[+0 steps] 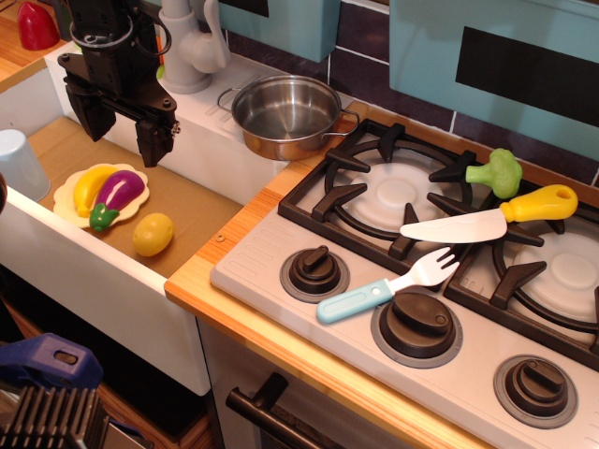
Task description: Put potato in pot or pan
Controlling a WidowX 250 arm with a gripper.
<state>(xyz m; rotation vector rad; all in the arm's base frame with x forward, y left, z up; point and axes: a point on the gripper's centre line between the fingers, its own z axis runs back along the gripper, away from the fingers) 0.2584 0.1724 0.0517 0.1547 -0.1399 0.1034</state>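
The potato (pixel 153 234) is a small smooth yellow egg shape lying on the brown floor of the sink (pixel 201 210). The steel pot (pixel 286 116) stands empty on the counter behind the sink's right edge, next to the stove. My black gripper (pixel 122 131) hangs open and empty above the sink, up and left of the potato and well left of the pot.
A yellow plate (pixel 67 198) with a banana (pixel 90 185) and a purple eggplant (pixel 117 195) lies in the sink left of the potato. A blue cup (pixel 21 164) stands at far left. A white faucet (pixel 187 47) stands behind the sink. Broccoli (pixel 497 172), knife (pixel 487 221) and fork (pixel 388 285) lie on the stove.
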